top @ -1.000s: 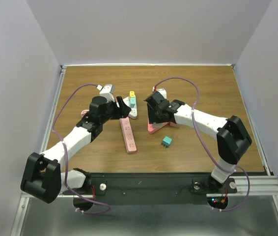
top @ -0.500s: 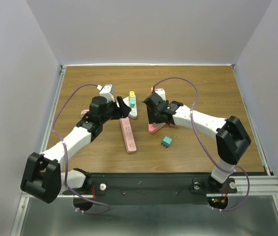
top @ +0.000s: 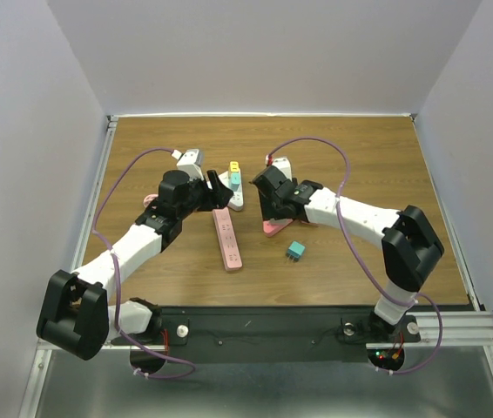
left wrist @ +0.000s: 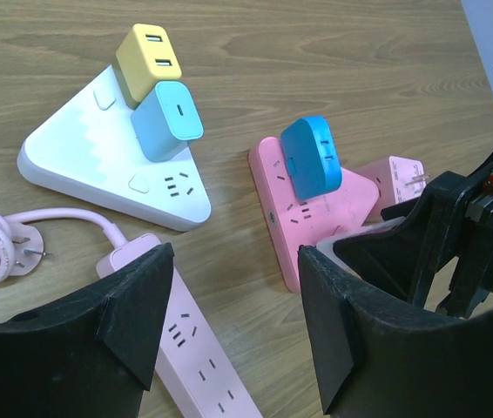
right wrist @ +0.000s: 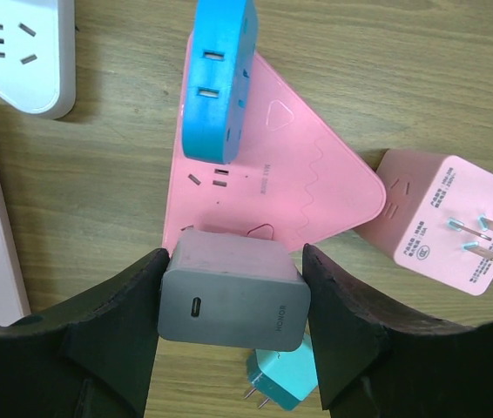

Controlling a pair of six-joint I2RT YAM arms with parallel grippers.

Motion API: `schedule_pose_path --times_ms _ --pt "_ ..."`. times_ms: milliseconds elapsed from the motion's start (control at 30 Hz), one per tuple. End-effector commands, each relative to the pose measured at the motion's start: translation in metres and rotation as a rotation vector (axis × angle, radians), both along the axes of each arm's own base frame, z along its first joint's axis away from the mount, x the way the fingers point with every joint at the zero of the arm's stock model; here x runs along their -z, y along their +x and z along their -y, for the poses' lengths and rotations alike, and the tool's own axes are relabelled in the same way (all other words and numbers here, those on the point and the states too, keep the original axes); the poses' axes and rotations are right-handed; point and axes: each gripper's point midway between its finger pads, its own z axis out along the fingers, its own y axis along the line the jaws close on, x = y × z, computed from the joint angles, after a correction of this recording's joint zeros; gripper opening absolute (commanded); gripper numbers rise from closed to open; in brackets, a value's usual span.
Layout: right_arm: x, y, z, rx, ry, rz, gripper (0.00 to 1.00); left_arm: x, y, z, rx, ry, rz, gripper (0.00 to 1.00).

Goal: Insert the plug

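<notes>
1. We see the right fingers [right wrist: 107, 348] clamped on the grey plug [right wrist: 233, 296], one on each side.
2. Grey plug: rounded block, one oval port facing us, over the near edge of the pink triangular strip [right wrist: 307, 183], near the blue adapter [right wrist: 220, 78].
3. Left fingers [left wrist: 133, 305] spread wide, holding nothing.

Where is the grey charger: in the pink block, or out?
Cannot tell: right hand grips the grey charger over the pink block, prongs hidden.
</notes>
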Motion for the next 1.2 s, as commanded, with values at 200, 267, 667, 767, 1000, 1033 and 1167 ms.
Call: schedule_pose_path --times_ms 200,267,667,767,1000,1033,1167 --pt "-0.015 0.013 -0.010 0.009 -0.017 0.095 0.01 -0.008 0.000 0.002 0.022 -0.017 0.046 0.70" --pt "-0.015 0.013 -0.007 0.016 -0.032 0.104 0.00 -0.008 0.000 0.002 0.023 -0.018 0.045 0.70" --pt "-0.018 0.011 -0.005 0.005 -0.038 0.106 0.00 -0.009 -0.002 0.004 0.034 -0.022 0.049 0.70" --pt "-0.014 0.008 -0.009 -0.017 -0.044 0.093 0.00 -0.009 -0.001 0.004 0.034 -0.022 0.050 0.69" --pt "0.000 0.000 -0.007 -0.054 -0.113 0.082 0.00 -0.010 -0.001 0.003 0.034 -0.021 0.055 0.69" --pt "0.000 0.000 -0.005 -0.056 -0.119 0.083 0.00 -0.009 -0.001 0.003 0.033 -0.021 0.052 0.69" --pt "0.007 -0.006 0.001 -0.059 -0.155 0.079 0.00 -0.009 -0.002 0.003 0.032 -0.020 0.052 0.69"
